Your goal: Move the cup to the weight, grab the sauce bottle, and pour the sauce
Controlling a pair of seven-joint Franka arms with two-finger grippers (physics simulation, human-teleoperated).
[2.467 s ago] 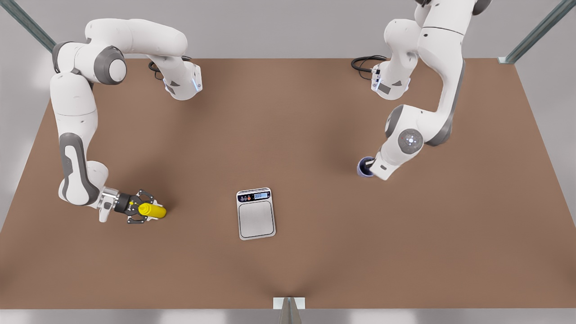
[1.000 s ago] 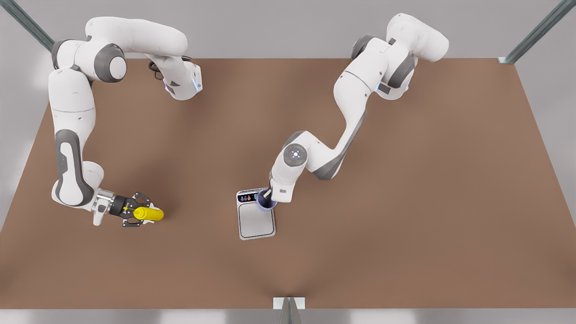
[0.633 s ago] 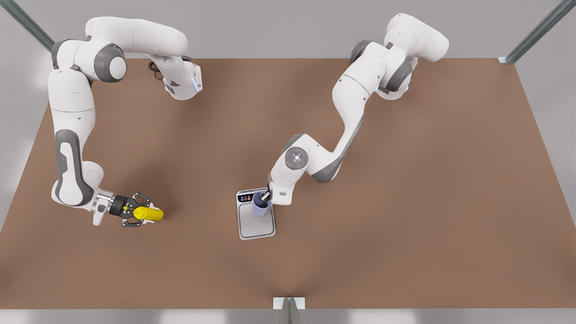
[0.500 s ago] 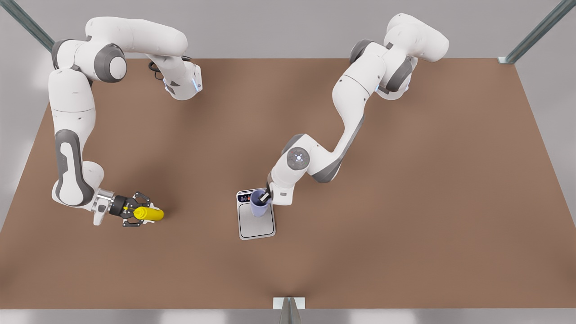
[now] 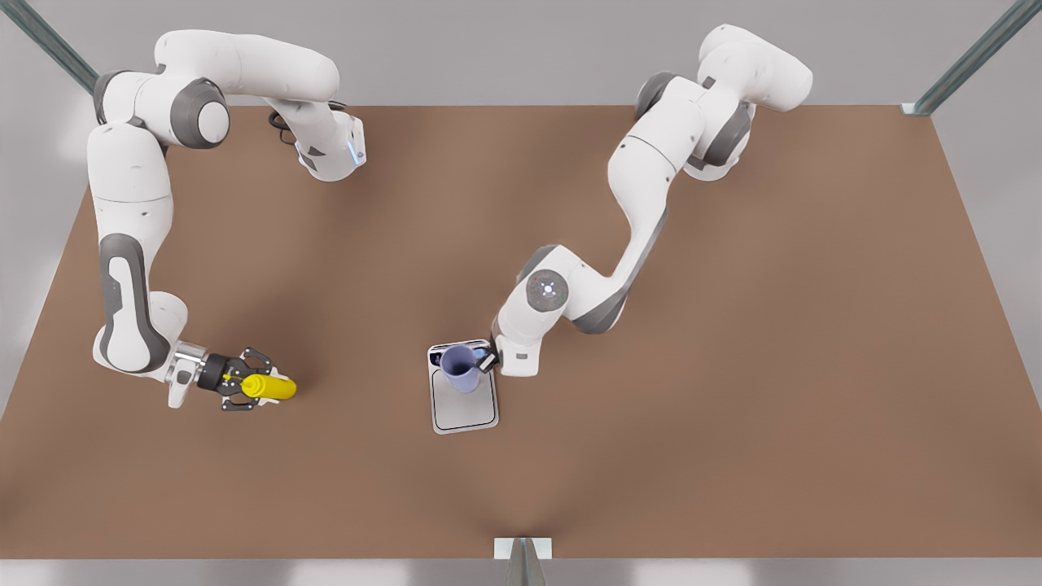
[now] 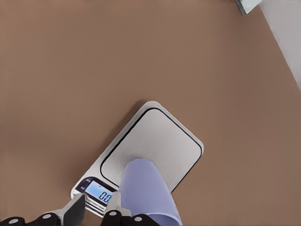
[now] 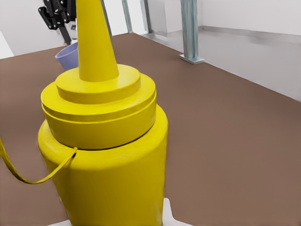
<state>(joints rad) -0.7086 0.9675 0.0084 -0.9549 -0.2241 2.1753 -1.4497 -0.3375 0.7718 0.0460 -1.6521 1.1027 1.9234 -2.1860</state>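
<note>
Now the cup [image 5: 461, 367] stands just beside left pincer [image 5: 488, 361].

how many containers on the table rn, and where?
2. The cup stands on the scale at its display end, the left gripper at its rim. The sauce bottle is at the front view's left, between the right gripper fingers.

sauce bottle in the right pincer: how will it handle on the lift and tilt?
The sauce bottle looks like smooth plastic, so it may slip in the right pincer. It is round and stands upright on the table, so it could roll if it drops on its side. The thin nozzle should give a narrow stream.
</note>
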